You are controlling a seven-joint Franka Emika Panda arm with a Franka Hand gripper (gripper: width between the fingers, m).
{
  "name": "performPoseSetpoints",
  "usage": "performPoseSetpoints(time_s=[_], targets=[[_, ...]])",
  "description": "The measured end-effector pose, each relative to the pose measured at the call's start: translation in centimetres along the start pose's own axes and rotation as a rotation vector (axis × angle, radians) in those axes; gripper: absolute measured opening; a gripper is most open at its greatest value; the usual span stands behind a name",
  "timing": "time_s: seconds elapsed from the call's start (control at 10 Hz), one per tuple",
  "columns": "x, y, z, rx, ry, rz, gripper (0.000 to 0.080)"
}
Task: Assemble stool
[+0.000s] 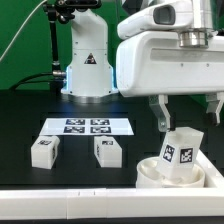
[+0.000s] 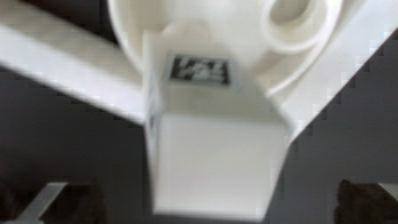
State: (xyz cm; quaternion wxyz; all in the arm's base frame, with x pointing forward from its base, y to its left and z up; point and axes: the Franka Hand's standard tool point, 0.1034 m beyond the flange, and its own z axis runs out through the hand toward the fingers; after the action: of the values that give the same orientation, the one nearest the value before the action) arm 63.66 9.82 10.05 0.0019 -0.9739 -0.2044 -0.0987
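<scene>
exterior view: the gripper hangs over the seat at the view's lower right. its fingers are spread wide and clear of the leg below them, so nothing is grasped. that leg stands tilted with its foot in the seat, likely lodged in a socket but not yet square. a second leg and a third leg lie apart on the table, just in front of the marker board, likely waiting their turn.

wrist view: the leg fills the middle and meets the seat, its tag showing. the fingers flank it without touching, a stance that suits closing in to straighten it.
</scene>
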Motion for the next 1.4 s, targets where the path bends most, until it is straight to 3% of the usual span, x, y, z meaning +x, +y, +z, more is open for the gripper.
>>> performPoseSetpoints(time_s=[0.3,0.7,1.1,1.4], targets=[[-0.2,-0.7,-0.1,0.040,-0.131,0.010,0.0649],[0.3,0.3,-0.2,0.025,-0.104,-0.220,0.0649],[-0.1,0.7,-0.2,0.032,-0.117,-0.485,0.0649],[0.0,1.5,0.1,0.009,-0.116,-0.815,0.0649]])
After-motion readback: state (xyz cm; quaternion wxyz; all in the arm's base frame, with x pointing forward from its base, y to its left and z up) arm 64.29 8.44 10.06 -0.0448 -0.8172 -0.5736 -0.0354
